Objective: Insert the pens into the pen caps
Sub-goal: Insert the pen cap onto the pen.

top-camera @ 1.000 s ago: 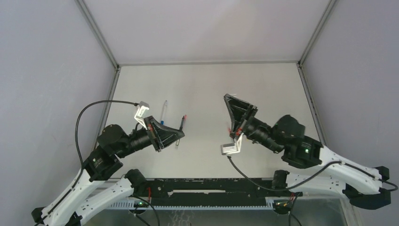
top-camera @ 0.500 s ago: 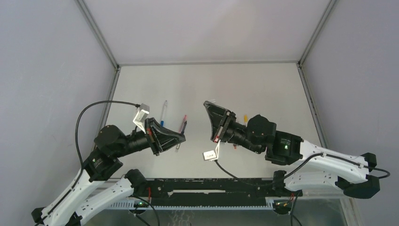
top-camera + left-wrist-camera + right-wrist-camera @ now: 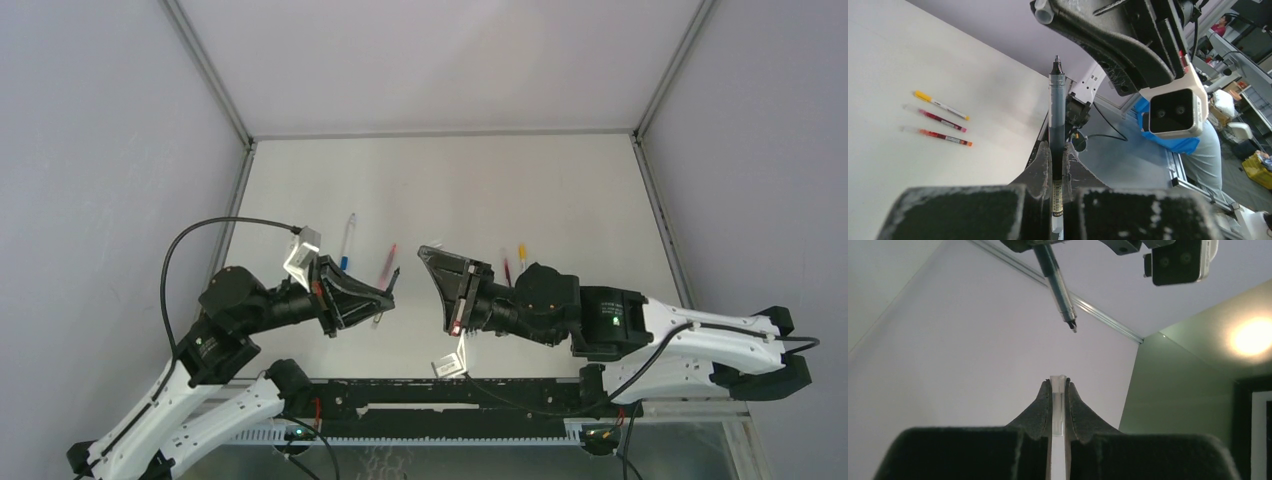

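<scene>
Capping in mid-air above the surface (image 3: 560, 190): left claw (image 3: 1056, 150) clamped shut on a black pen (image 3: 1057, 100), right claw (image 3: 1058, 387) pinching a clear pen cap (image 3: 1058, 381), tip and mouth apart; next, I judge, align them, then push home

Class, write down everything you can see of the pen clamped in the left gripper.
The pen is a slim stick: dark, smoky see-through barrel, black cone tip, uncapped, a printed label low down. The left gripper is shut on its lower part; nothing else touches it. It juts straight out, tip aimed toward the right gripper, which holds a pale cap. From the right wrist the tip is short of the cap's mouth, slightly off line.
</scene>
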